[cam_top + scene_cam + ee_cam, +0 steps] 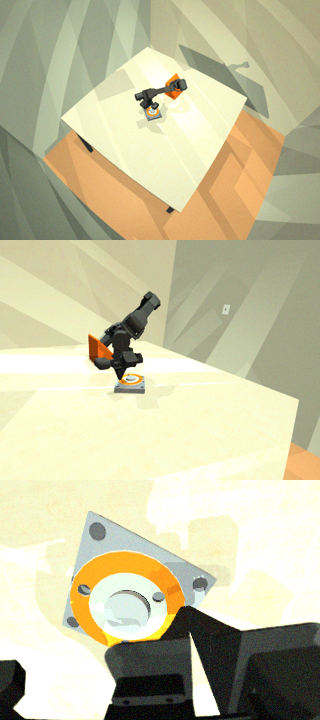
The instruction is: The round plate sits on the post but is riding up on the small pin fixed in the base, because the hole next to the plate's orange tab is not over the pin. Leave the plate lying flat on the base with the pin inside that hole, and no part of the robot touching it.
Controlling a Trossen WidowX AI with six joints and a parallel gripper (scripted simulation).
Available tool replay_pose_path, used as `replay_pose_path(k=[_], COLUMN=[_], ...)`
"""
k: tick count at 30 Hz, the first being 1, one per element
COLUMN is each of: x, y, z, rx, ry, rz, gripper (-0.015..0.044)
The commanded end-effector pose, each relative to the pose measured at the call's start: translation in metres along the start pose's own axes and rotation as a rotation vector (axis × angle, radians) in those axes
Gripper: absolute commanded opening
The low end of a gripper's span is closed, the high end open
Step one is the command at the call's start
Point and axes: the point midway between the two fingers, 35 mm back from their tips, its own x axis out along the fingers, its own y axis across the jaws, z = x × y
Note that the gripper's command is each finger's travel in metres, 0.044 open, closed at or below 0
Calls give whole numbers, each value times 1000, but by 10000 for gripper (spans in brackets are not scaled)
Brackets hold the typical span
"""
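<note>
Gripper (186,614) closed, empty, tip at plate (89,609) rim.

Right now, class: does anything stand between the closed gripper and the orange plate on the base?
Nothing visible does. The shut gripper has its fingertips right at the edge of the orange plate, which sits round the post on the grey base.
</note>
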Motion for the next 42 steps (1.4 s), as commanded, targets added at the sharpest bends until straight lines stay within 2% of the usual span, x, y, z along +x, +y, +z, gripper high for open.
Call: replay_pose_path(k=[1, 42], x=[1, 2], y=[1, 2], z=[6, 18], rx=[3, 2], ry=[-3, -4], rz=[3, 3], gripper=[0, 0])
